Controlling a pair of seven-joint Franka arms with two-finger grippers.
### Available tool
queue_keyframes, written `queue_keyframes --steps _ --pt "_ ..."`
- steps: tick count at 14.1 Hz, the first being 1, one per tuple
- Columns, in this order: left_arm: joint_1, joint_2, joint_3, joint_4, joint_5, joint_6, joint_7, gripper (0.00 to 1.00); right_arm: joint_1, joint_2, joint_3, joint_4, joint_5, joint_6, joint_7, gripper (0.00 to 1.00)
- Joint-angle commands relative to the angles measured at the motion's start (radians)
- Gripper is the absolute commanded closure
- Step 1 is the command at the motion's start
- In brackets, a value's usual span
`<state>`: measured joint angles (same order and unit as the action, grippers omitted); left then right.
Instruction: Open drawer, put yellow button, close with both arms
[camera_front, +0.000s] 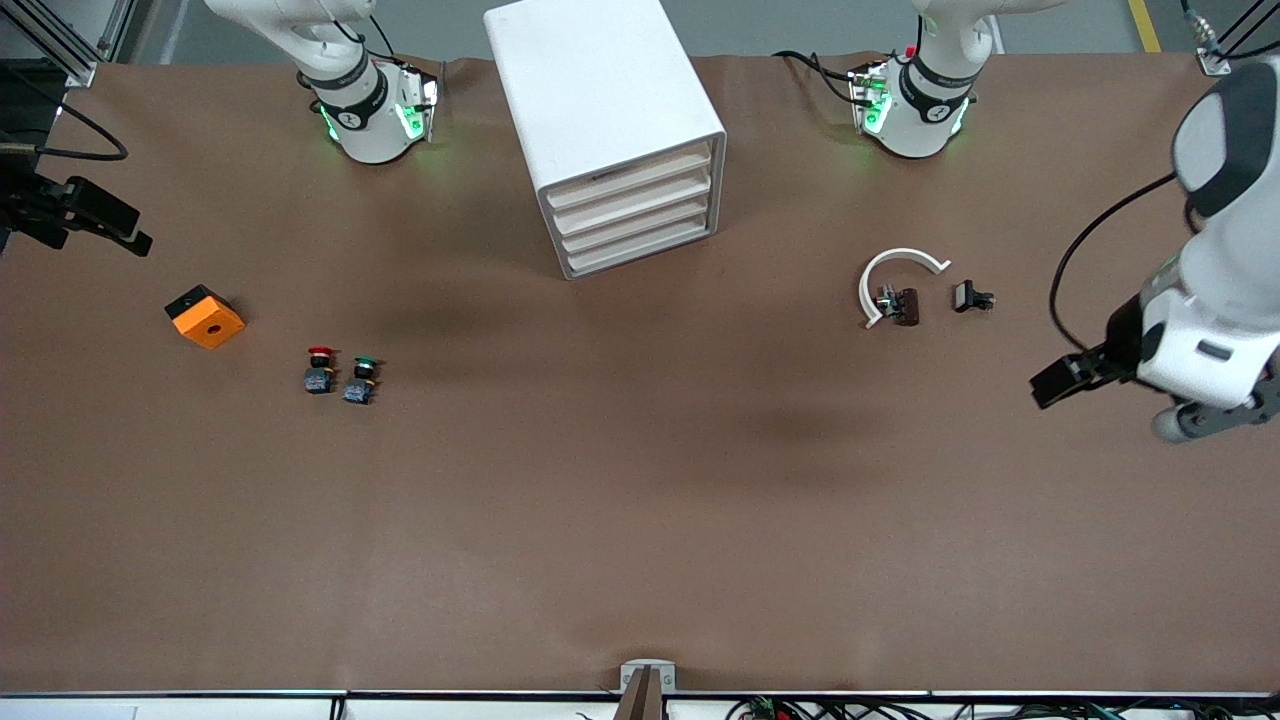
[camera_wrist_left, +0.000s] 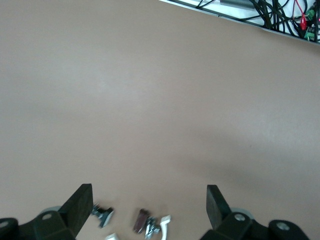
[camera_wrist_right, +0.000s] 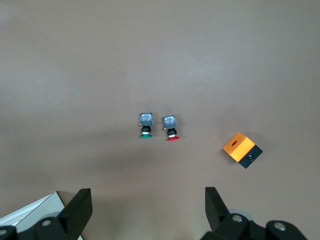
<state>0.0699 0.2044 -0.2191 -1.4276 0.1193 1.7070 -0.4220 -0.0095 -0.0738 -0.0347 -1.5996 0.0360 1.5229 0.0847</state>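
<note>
Firstly, from the front, shows the right pincer (camera_front: 112, 228) up over the surface (camera_front: 640, 520) at the right arm's end and the left pincer (camera_front: 1062, 382) over the left arm's end, both well apart from the glossy white, round-edged cabinet (camera_front: 600, 90) between the arm bases. Finds the top drawer (camera_front: 628, 180) shut flush above three like it: a shallow cream front, long axis running from one arm's end toward the other. Puts neither pincer clearly nearer to it. Near the right pincer sees a red-capped button (camera_front: 320, 369), a green-capped button (camera_front: 361, 379) and, closest to it, the yellow button, an orange block (camera_front: 205, 317) on a black base. Near the left pincer, picks out a white curved strip (camera_front: 900, 262), a brown part (camera_front: 905, 306) and a black part (camera_front: 972, 297). Next, from the left wrist, shows that pincer (camera_wrist_left: 150, 210) spread wide and empty over matt brown surface, those small parts just under it. Lastly, from the right wrist, shows that pincer (camera_wrist_right: 147, 210) likewise apart, gripping nothing, with both buttons' caps turned toward it.
</note>
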Motion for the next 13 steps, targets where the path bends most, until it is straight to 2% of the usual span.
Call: queue_keyframes --steps 1,3,6,13 --pt "0.004 -0.149 0.026 -0.115 0.002 -0.038 0.060 0.00 -0.010 0.000 0.009 0.013 -0.010 -0.007 0.003 0.00" --pt "0.022 -0.239 0.024 -0.203 -0.012 -0.038 0.095 0.00 -0.010 0.000 0.009 0.013 -0.010 -0.007 0.001 0.00" --pt "0.047 -0.325 0.024 -0.283 -0.050 -0.037 0.150 0.00 -0.010 0.000 0.009 0.013 -0.010 -0.007 0.003 0.00" --pt "0.041 -0.392 0.018 -0.301 -0.073 -0.096 0.198 0.00 -0.010 0.000 0.009 0.015 -0.010 -0.006 0.003 0.00"
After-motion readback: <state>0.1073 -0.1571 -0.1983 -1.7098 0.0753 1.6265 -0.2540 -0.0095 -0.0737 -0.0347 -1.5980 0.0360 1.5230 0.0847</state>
